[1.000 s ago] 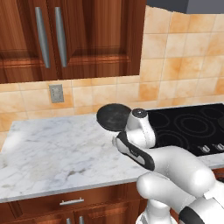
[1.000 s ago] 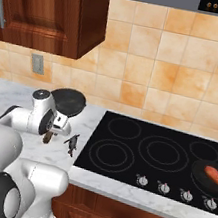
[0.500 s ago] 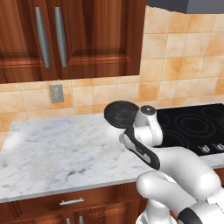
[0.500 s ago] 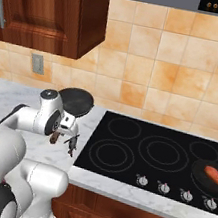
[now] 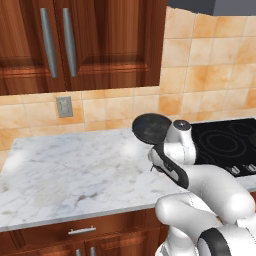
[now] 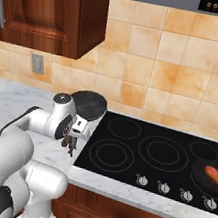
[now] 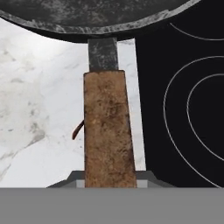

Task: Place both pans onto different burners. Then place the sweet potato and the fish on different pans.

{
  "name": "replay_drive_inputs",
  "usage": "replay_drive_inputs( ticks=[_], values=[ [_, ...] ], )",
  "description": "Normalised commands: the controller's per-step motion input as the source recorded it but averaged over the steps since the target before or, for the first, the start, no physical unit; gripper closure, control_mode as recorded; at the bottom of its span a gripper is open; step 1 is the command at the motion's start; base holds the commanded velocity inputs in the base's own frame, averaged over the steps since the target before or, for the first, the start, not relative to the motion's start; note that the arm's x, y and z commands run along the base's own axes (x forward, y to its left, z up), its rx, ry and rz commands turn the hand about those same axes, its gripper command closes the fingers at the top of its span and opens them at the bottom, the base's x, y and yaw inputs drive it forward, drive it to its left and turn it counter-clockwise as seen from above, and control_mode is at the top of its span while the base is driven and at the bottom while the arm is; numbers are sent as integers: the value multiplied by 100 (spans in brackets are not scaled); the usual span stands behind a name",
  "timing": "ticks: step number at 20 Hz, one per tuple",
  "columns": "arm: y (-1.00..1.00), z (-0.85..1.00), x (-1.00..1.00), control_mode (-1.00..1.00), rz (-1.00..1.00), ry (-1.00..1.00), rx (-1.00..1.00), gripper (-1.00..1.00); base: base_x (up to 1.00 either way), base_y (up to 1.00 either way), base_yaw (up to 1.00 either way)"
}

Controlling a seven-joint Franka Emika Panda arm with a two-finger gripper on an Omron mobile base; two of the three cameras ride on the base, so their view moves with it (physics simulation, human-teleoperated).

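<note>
Here, round black pan [image 7: 100,15]; rough wooden handle [image 7: 108,127]

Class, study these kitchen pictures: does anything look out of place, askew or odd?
Little stands out. The black frying pan with the brown wooden handle hangs over the marble counter's edge beside the black glass cooktop, gripped by the gripper. The sweet potato already lies in the other pan.

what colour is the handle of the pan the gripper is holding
Brown, mottled like worn wood: the handle of the black pan shows best in the hand view.
</note>
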Motion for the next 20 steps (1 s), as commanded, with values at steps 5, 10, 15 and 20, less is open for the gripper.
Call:
replay_drive_inputs(
  ticks=[5,10,15,20],
  values=[
    [-49,0,2,-100,-4,0,0,100,0,0,0],
    [-48,0,1,-100,-2,1,0,100,0,0,0],
    [-42,0,0,-100,-1,6,0,100,0,0,0],
    [-45,0,0,-100,-1,5,0,100,0,0,0]
  ],
)
